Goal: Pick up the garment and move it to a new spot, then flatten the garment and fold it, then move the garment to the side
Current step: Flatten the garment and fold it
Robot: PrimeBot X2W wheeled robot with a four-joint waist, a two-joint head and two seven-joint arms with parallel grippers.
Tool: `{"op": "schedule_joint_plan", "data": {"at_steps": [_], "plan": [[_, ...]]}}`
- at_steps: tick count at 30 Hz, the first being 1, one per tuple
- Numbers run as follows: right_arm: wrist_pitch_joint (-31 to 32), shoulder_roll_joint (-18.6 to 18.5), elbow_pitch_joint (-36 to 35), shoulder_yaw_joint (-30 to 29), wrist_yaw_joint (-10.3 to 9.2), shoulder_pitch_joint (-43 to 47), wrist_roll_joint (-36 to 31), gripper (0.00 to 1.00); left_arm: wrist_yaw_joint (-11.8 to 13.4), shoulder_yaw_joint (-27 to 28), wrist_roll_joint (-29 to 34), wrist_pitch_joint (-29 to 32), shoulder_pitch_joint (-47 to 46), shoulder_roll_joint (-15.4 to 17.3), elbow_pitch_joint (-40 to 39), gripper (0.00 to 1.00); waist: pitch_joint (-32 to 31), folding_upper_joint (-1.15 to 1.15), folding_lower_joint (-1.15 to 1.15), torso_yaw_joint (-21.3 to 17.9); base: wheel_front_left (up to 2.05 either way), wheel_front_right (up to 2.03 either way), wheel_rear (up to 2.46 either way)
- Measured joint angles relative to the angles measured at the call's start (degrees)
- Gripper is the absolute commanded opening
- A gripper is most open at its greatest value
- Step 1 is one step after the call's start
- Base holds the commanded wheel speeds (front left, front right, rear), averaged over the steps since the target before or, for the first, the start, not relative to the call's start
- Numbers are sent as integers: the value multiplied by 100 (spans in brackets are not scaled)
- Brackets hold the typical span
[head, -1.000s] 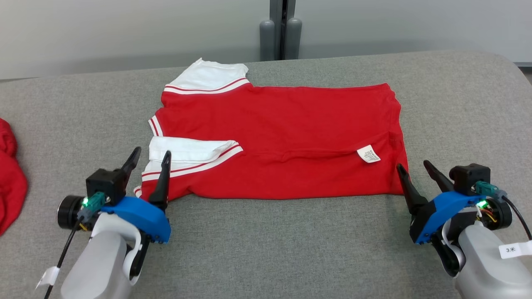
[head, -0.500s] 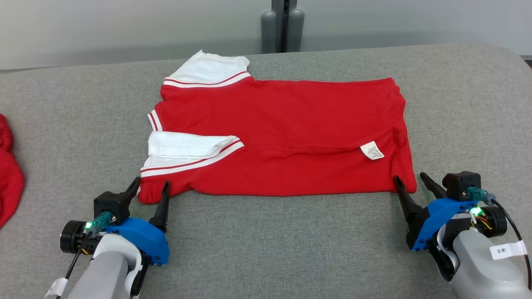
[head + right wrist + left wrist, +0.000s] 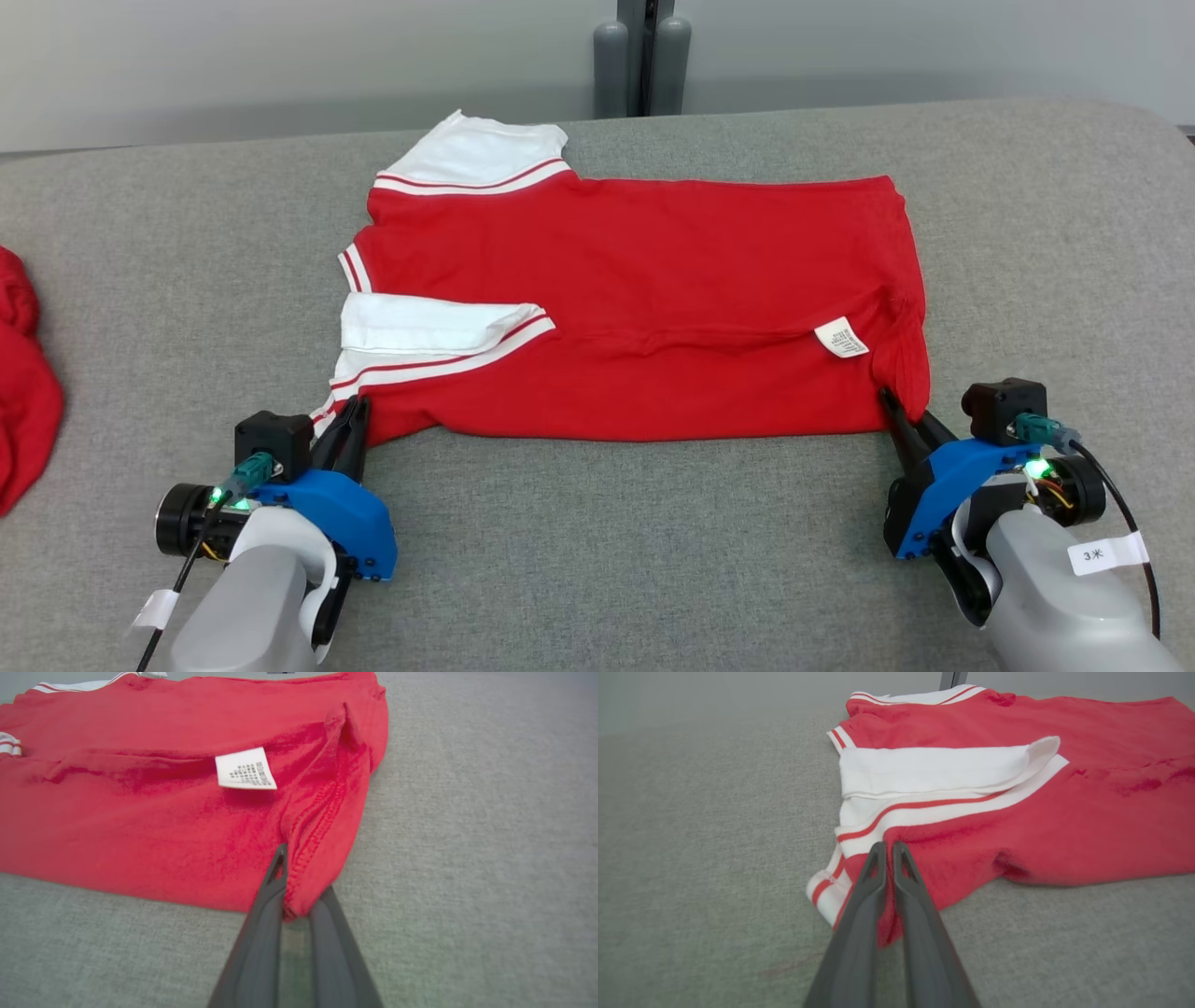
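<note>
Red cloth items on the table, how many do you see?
2: the shirt spread mid-table, and a red bundle at the head view's left edge, partly cut off.

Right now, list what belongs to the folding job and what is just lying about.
Job in hand: red shirt; left fingers, shut on its near left corner; right fingers, shut on its near right corner.
Lying about: red cloth at the left of the table; two grey posts behind it.
</note>
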Motion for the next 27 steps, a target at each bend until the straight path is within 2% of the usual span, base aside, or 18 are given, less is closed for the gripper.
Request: {"op": "schedule_joint_plan", "data": {"at_steps": [5,15,20,21,22,23,27], "plan": [[-38,-54,-216,-52,0,191,65,0,0,93,-47,0,147,42,-256,0,-219,0,0,61,0,0,0],[-45,-208,-1107,-220,1,1203,221,0,4,423,14,1,1226,98,-1082,0,-700,-1,-1,141,0,0,0],[-45,-276,-1185,-242,1,1356,265,0,31,438,148,1,1366,73,-1234,0,-741,-1,-1,156,0,0,0],[-45,-275,-1180,-242,1,1357,274,43,31,458,146,0,1364,41,-1254,9,-740,-1,-1,150,0,0,0],[-45,-272,-1176,-242,1,1354,277,100,35,469,149,1,1362,12,-1257,62,-734,-1,-1,141,0,0,0],[-45,-267,-1144,-240,1,1341,287,100,37,492,163,1,1355,-8,-1273,100,-726,-1,-1,127,0,0,0],[-45,-259,-1121,-352,0,1265,323,100,96,655,259,1,1301,-44,-1490,100,-695,0,-1,72,0,0,0]]}}
